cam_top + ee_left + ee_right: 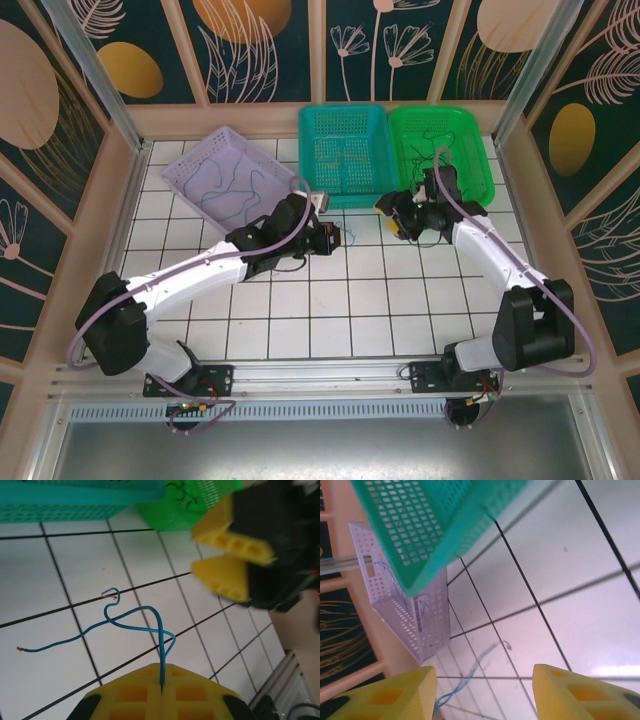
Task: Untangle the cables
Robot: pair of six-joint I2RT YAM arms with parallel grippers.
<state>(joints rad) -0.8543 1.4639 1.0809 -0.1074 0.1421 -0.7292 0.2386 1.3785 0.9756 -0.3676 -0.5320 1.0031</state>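
One thin blue wire (162, 667) sits pinched in the left gripper (161, 680), which is held high toward the white tiled worktop's (300, 320) far edge. The right gripper (484, 685) faces it, gaping and empty.

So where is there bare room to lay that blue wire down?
Bare tiles between the arms, toward the near rail; also between lilac basket and left arm. Crowded where the left gripper and right gripper meet, before the teal basket and green basket.
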